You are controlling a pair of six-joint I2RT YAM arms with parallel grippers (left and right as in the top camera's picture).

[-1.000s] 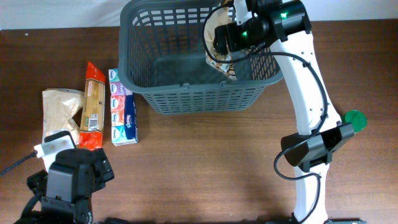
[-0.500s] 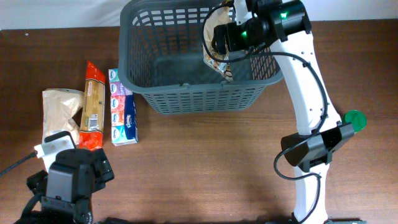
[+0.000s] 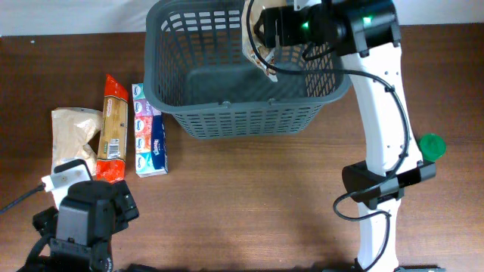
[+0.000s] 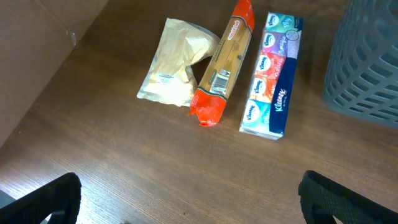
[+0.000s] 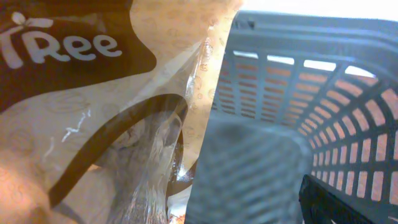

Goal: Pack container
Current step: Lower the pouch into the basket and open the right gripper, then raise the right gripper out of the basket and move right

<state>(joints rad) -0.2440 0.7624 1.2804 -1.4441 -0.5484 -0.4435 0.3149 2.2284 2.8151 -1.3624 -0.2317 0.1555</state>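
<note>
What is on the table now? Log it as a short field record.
container: large dark grey plastic lattice basket, upright
over its right end: brown-and-beige printed bag at right jaws, not gripped
left of basket: tissue multipack box, orange-red pasta packet, beige pouch
beside right arm: small green round lid
left jaws: open, empty

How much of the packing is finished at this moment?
Done: the basket's visible floor is bare, so nothing yet. In hand: nothing; the right gripper is open beside a brown packet over it. Left on the table: beige bag, pasta pack, tissue pack, green-lidded jar.
</note>
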